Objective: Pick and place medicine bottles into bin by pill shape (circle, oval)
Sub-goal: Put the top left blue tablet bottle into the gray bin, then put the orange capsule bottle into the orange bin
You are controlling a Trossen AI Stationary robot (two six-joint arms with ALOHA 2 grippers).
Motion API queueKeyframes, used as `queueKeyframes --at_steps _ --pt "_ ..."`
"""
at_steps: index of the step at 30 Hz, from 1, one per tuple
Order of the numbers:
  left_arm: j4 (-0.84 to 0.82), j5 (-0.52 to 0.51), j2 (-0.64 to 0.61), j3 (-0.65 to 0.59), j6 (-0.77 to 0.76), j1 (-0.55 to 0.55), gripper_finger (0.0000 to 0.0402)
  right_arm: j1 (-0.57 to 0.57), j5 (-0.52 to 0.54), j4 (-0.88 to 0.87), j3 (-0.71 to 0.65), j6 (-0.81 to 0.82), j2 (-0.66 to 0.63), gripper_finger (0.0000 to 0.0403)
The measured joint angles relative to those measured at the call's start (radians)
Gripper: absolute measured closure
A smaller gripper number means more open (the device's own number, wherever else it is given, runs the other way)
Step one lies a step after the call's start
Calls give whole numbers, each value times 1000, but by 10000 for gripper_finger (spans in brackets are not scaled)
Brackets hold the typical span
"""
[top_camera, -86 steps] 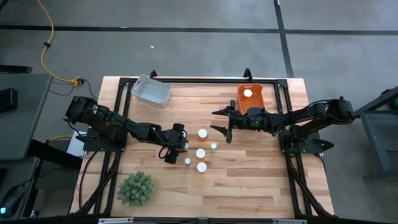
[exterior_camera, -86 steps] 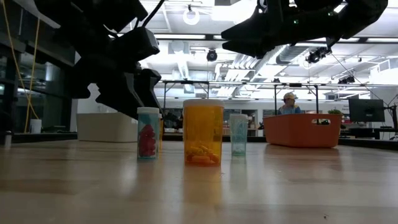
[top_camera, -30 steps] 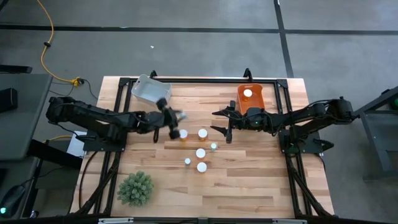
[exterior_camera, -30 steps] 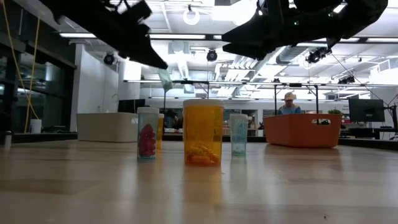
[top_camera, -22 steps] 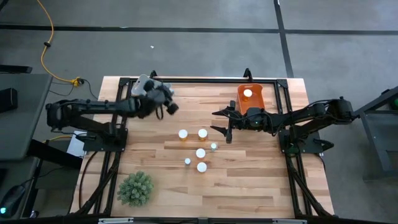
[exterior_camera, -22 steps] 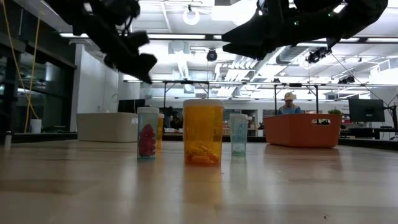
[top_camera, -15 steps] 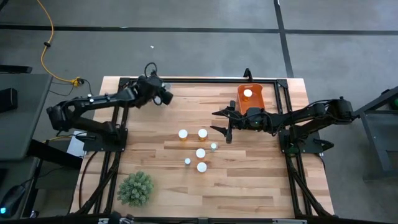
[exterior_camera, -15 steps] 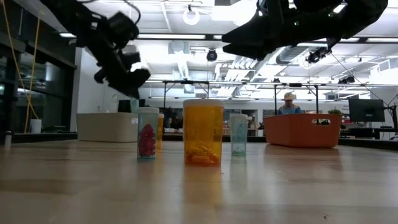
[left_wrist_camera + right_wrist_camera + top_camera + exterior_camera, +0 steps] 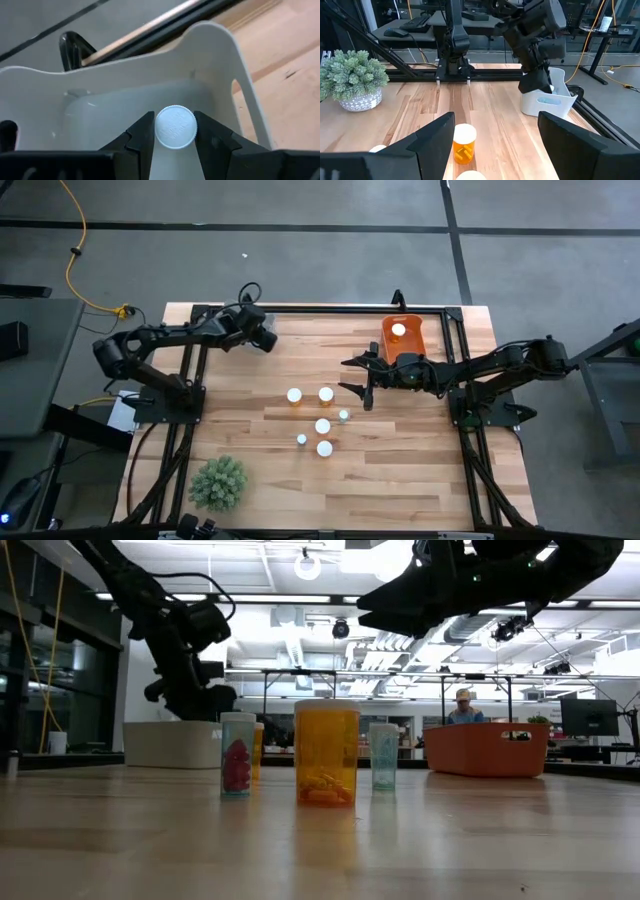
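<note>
My left gripper [image 9: 257, 334] is at the table's far left, over the white bin [image 9: 100, 100], shut on a bottle of which only the round white cap [image 9: 175, 127] shows. In the low view the gripper [image 9: 190, 690] stands just above the bin's rim [image 9: 165, 745]. Several white-capped bottles [image 9: 323, 426] stand upright on the table's middle; an amber one [image 9: 326, 752] is nearest in the low view. My right gripper [image 9: 353, 376] is open and empty, above the table beside the orange bin [image 9: 403, 340], which holds one white-capped bottle [image 9: 398, 330]. My left gripper pinches the bottle between its two fingers at the cap's round sides [image 9: 158, 131]. The fingers come from above, pointing down into the bin. The cap faces the wrist camera and the bottle's body is hidden below it. The bottle hangs over the bin's floor; I cannot tell whether it touches.
A green spiky plant ball [image 9: 219, 482] sits near the front left corner. The right wrist view shows an amber bottle [image 9: 464, 145] between my right gripper's open fingers but farther off, and the left arm [image 9: 535, 30] at the white bin [image 9: 547, 100].
My left gripper has carried its bottle from the table's middle toward the far left corner, turned about, and come down over the white bin. The standing bottles have not moved.
</note>
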Motion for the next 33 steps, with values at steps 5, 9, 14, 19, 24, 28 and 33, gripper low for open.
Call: queueKeyframes --at_steps 5,9,14,19,24,28,33 --pt "0 11 10 0 1 0 291 0 0 0 0 -1 0 123" --pt "0 30 10 0 1 0 291 0 0 0 0 -1 0 123" --pt "0 30 10 0 1 0 290 0 0 0 0 -3 0 123" --pt "0 30 10 0 1 0 277 0 0 0 0 -3 0 123" --pt "-4 33 10 0 1 0 245 0 0 0 0 -3 0 123" --pt "-7 62 10 0 -7 0 222 0 0 0 0 -3 0 123" --pt "-13 75 6 5 2 0 205 0 0 0 0 -3 0 123"
